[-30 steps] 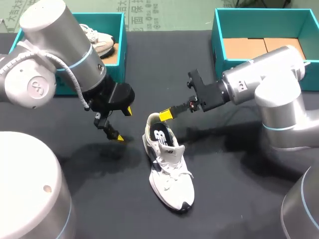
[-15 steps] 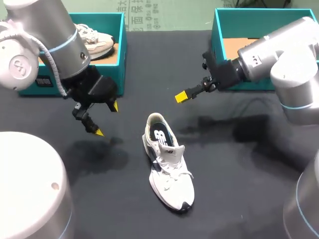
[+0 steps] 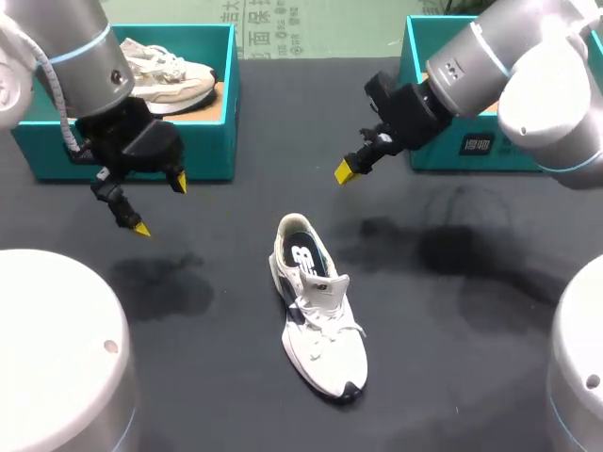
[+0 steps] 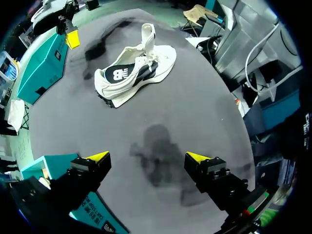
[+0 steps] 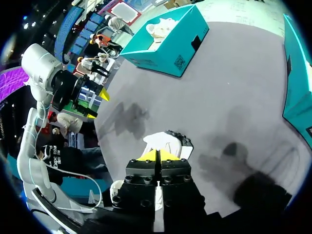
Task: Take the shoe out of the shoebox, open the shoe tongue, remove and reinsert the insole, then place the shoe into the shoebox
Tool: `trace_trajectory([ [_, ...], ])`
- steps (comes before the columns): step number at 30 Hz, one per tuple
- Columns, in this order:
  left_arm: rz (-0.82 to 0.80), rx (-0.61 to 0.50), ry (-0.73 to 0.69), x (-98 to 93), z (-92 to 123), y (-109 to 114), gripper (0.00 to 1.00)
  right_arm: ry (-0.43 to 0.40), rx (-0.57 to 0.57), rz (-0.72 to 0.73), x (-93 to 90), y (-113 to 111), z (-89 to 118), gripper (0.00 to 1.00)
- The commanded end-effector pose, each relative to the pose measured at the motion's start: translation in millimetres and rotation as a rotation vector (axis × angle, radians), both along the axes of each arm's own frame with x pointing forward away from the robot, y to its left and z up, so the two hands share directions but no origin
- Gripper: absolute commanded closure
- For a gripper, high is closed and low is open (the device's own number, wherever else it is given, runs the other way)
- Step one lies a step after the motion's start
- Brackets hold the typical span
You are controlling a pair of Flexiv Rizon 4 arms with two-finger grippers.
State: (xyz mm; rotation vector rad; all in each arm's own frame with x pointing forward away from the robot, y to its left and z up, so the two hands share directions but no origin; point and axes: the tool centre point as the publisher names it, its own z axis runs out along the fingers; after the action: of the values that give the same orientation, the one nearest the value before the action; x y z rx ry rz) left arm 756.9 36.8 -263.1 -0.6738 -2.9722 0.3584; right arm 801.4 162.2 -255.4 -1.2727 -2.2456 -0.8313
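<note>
Dark bench (image 3: 452, 330) cloth underfoot, and at its middle the white shoe (image 3: 316, 306) sits on its sole, long axis running near to far, toe nearest and angled slightly right, open collar at the far end. Just beyond that heel, far-right, the right claw (image 3: 345, 171) hangs clenched on nothing, the closer of the two. Well apart, far-left, the left claw (image 3: 158, 205) hovers released and empty. Farthest back: the left shoebox (image 3: 212, 141) with a second shoe (image 3: 170, 71), and the right shoebox (image 3: 443, 158).

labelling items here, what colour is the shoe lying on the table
The shoe is white with dark side panels; best in the head view.
</note>
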Motion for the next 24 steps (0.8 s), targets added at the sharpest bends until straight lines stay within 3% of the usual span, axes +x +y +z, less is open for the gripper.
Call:
trace_trajectory([
  [1,0.000,-0.004,0.000,-1.6,6.6,5.3,0.00,-0.095,-0.165,-0.107,-10.2,-0.5,8.8,1.00],
  [11,0.000,-0.004,0.000,-1.6,6.6,5.3,0.00,-0.095,-0.165,-0.107,-10.2,-0.5,8.8,1.00],
  [12,0.000,-0.004,0.000,-1.6,6.6,5.3,0.00,-0.090,-0.228,-0.136,-11.2,8.1,5.6,1.00],
  [14,-0.054,0.026,-0.034,1.6,6.4,2.1,0.00,-0.110,-0.231,-0.153,-17.8,19.9,2.4,1.00],
  [16,-0.084,0.035,-0.044,5.5,7.0,4.9,0.00,-0.128,-0.307,-0.209,-28.0,31.3,2.9,1.00],
  [24,-0.186,0.021,-0.079,21.9,15.7,32.3,0.00,-0.214,-0.458,-0.330,-65.2,69.8,6.1,1.00],
])
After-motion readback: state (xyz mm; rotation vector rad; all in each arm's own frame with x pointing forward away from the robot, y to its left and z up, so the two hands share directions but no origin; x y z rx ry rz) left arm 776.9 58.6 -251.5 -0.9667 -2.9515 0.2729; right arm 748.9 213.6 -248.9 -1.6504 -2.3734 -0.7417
